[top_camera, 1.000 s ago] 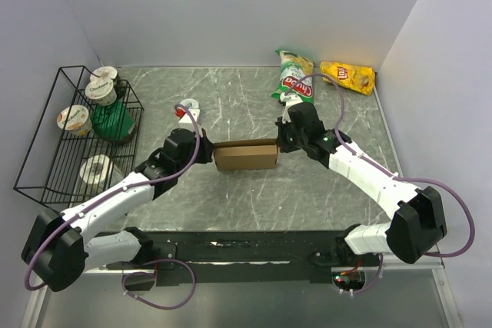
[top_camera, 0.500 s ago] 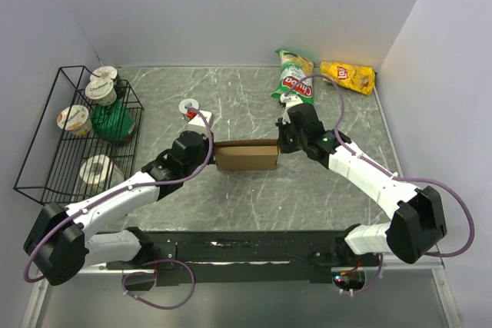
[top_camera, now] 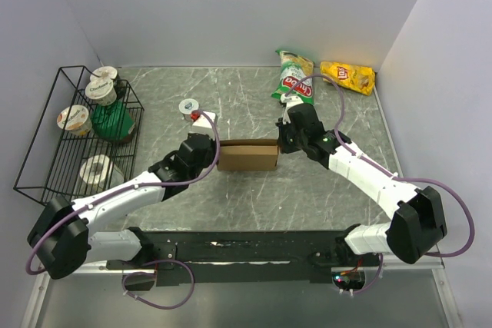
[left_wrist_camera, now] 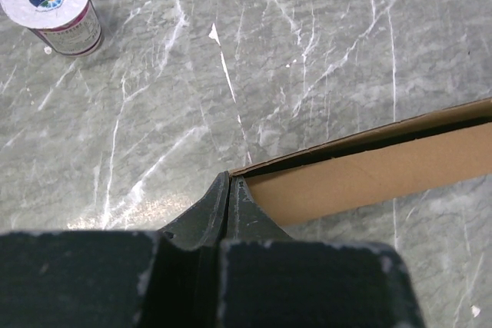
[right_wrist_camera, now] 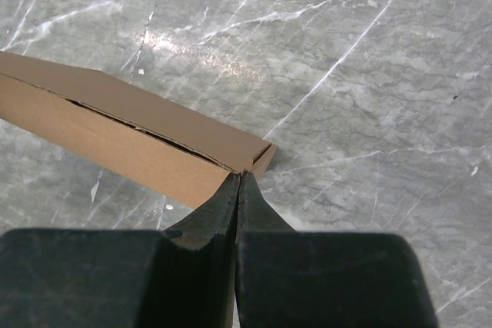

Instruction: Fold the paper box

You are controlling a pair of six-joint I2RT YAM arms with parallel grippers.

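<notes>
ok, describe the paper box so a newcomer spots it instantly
On the marble table, look between the left gripper and right gripper. The paper box is the plain brown cardboard piece there; the green snack bag and yellow snack bag beyond are printed.

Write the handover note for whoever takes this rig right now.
Left pincer: shut, tips at the left end corner of the box.
Right pincer: shut, tips at the right end corner. Whether either one pinches cardboard cannot be told.
The box stands upright between the two arms.
Done: sides and top folded over.
Left: a dark seam gapes along the top edge, so the top probably needs pressing down and its flaps tucking in.
</notes>
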